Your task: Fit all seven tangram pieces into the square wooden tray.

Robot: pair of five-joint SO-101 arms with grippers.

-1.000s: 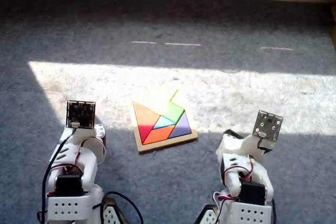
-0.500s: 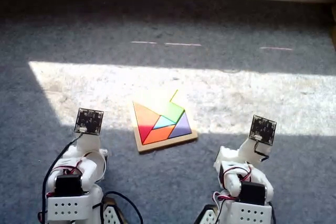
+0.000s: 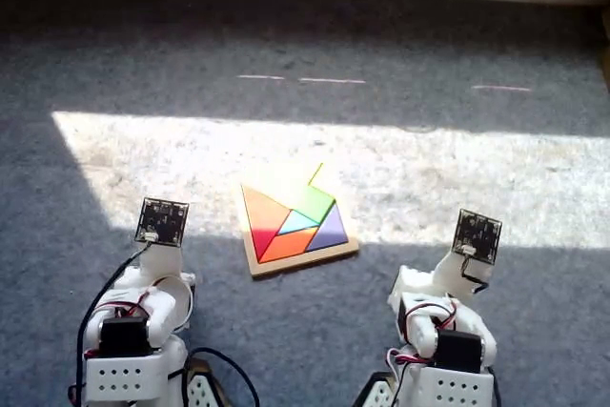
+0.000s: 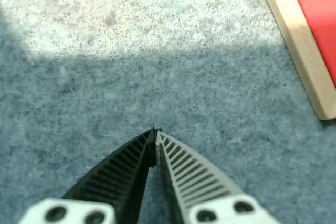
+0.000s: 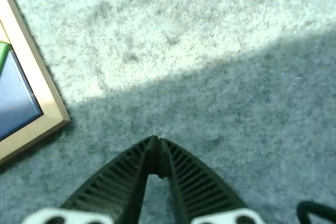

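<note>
**Hidden or unclear.** In the high view a band of sunlight (image 3: 477, 169) washes out the far part of the square wooden tray (image 3: 303, 256). The pieces there cannot be told apart, so a count of seven cannot be confirmed. A thin yellow edge (image 3: 315, 175) shows at the tray's far corner; whether it lies flat cannot be told. From above, each hand sits under its own camera board: the left board (image 3: 162, 220) and the right board (image 3: 477, 234). Both wrist views cut the tray off at the frame edge. The left wrist view gives a length of rim and part of the red piece (image 4: 317, 9). The right wrist view gives one corner of the rim, part of the violet piece (image 5: 16, 98) and a sliver of the green piece (image 5: 3, 53).

**Edges and room.** The left hand (image 4: 156, 132) is closed, tips touching, and holds nothing. It is over bare grey carpeted surface (image 3: 429, 121), with the tray ahead and to its right, apart from it. The right hand (image 5: 156, 140) is likewise closed and holds nothing, with the tray ahead and to its left, apart from it. The tray lies between the two hands, with open surface on every side of it.

**Container.** In the near half of the tray, red, an orange piece (image 3: 286, 245), a cyan piece (image 3: 298, 221), violet and green lie flat, edge to edge.
</note>
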